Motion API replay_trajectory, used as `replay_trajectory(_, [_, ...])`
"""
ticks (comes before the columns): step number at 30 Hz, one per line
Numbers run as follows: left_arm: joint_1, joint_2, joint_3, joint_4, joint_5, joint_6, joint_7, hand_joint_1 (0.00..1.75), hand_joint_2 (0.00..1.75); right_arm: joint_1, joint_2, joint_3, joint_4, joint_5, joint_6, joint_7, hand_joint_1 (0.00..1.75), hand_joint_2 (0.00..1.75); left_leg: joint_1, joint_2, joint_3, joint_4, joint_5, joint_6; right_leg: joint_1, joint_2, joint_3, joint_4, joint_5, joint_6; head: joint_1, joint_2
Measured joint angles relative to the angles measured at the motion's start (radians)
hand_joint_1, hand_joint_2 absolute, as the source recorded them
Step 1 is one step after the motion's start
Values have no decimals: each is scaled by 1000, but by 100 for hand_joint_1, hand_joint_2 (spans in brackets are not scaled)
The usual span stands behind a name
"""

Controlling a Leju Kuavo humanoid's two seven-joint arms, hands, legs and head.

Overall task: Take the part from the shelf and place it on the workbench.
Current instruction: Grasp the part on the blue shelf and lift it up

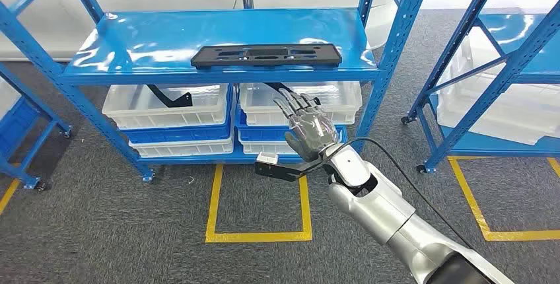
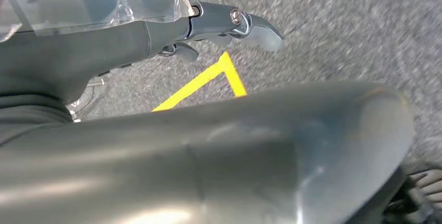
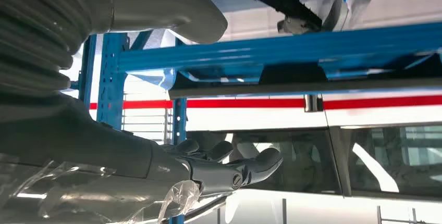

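The flat black part point(image 1: 267, 55) lies on the top deck of the blue shelf point(image 1: 218, 30) at upper centre of the head view, above clear bins point(image 1: 168, 106) and grey carpet marked with yellow floor tape point(image 1: 259, 234). The right hand point(image 1: 307, 129) reaches up at centre frame below the deck's front edge — fingers spread, holding nothing. The right wrist view shows the shelf from beneath and a white car behind red barrier tape; the left wrist view shows the left hand point(image 2: 229, 26) over carpet — its grasp cannot be told.

Part point(image 1: 267, 55) on shelf point(image 1: 132, 39), bins point(image 1: 168, 106) beneath.
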Motion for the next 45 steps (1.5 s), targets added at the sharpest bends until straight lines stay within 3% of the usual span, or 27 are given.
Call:
replay_trajectory(2, [0,0,0,0,0,0,0,0,0,0,0,0,0,0,1,0,0,175,0,0,1,2,1,-6,0,1,3,-4,3,-6,0,0])
replay_trajectory(5, [1,0,0,0,0,-1,0,0,0,-3,1,0,0,0,2,1,0,175,0,1,-3,38,-9,-19,-5,1,25,-14,8,-25,0,0])
replay_trajectory(7, [-2,0,0,0,0,-1,0,0,0,-6,3,0,0,0,3,1,0,175,3,2,-55,137,-55,-25,-8,0,37,-15,2,-34,0,0])
replay_trajectory(9, [-2,-1,-1,0,0,0,0,0,0,-5,4,0,0,0,7,1,0,175,5,2,-145,280,-107,-32,-9,1,44,-15,-7,-39,0,0])
replay_trajectory(11, [3,-1,-1,0,-1,0,0,0,0,-2,4,0,0,0,11,2,0,175,7,2,-198,335,-110,-37,-9,4,55,-15,-17,-39,0,0])
replay_trajectory(13, [6,0,-1,0,-1,0,0,0,0,-1,4,0,0,0,13,2,0,175,8,2,-191,276,-60,-36,-9,6,69,-15,-27,-36,0,0])
replay_trajectory(15, [6,0,-1,0,-1,0,0,0,0,-2,4,0,0,0,14,2,0,175,7,3,-140,133,24,-31,-9,7,87,-15,-39,-30,0,0])
replay_trajectory(16, [5,0,-1,0,-1,0,0,0,0,-3,4,0,0,0,14,2,0,175,5,3,-116,67,48,-27,-8,9,94,-15,-45,-25,0,0])
replay_trajectory(18, [4,0,-1,0,-1,0,0,0,0,-4,4,0,-1,1,16,3,0,175,1,3,-92,2,57,-16,-4,11,102,-15,-57,-13,0,0])
replay_trajectory(21, [5,-1,-1,0,-1,0,0,0,0,-5,4,0,-2,1,16,3,0,175,4,2,-76,1,61,2,-1,9,103,8,-70,4,0,0])
replay_trajectory(23, [3,0,-1,0,-1,1,0,0,0,-5,4,0,-4,1,16,3,0,175,5,2,-64,2,59,14,-3,4,57,98,-102,13,0,0])
replay_trajectory(25, [1,0,-1,0,-1,2,0,0,0,-2,2,0,-5,2,16,3,0,175,4,2,-57,2,49,20,-4,2,-36,243,-157,21,0,0])
replay_trajectory(26, [2,0,-1,0,-2,1,0,0,0,1,2,0,-5,2,17,4,0,175,4,1,-52,2,43,22,-4,2,-77,294,-178,22,1,0])
replay_trajectory(27, [4,0,-1,0,-2,1,0,0,0,3,1,0,-5,2,18,4,0,175,4,1,-45,2,37,21,-4,2,-101,308,-183,21,1,0])
replay_trajectory(28, [5,0,-1,0,-3,1,0,0,0,5,0,0,-5,1,19,4,0,175,4,0,-36,2,29,20,-4,2,-105,283,-166,19,1,0])
replay_trajectory(31, [6,0,-1,0,-4,1,0,0,0,5,-1,0,-4,1,23,4,0,175,3,-2,-3,1,3,11,0,2,-43,71,-21,4,1,0])
replay_trajectory(33, [4,0,-1,0,-5,2,0,0,0,5,-2,0,-4,0,27,5,0,175,0,-4,8,-3,-9,0,5,1,-17,-6,25,-7,1,0])
replay_trajectory(36, [3,0,-1,0,-5,2,0,0,0,2,-2,0,-6,0,28,5,0,175,-2,-4,16,9,-18,-14,2,1,-2,-17,27,-27,0,0])
replay_trajectory(37, [2,0,-1,0,-5,2,0,0,0,0,-1,0,-7,0,28,6,0,175,-1,-2,2,40,-30,-17,0,1,6,-18,24,-33,0,0])
replay_trajectory(38, [1,0,-1,0,-6,2,0,0,0,-2,0,0,-8,0,28,7,0,175,1,-1,-27,93,-50,-21,-2,0,13,-18,21,-38,0,0])
replay_trajectory(41, [2,0,-1,0,-8,2,0,0,0,-2,1,0,-8,0,33,7,0,175,4,0,-160,302,-123,-32,0,1,31,-18,2,-43,0,0])
replay_trajectory(42, [4,0,-1,0,-8,1,0,0,0,0,1,0,-8,-1,35,8,0,175,4,0,-188,323,-128,-32,1,2,39,-18,-5,-43,0,0])
replay_trajectory(43, [5,0,-1,0,-8,1,0,0,0,1,1,0,-8,-1,37,8,0,175,3,0,-196,306,-114,-31,2,3,50,-18,-14,-43,0,0])
replay_trajectory(45, [7,0,-1,0,-10,1,0,0,0,1,1,0,-8,-2,38,8,0,175,-2,0,-164,172,-24,-20,3,5,75,-19,-32,-40,0,0])
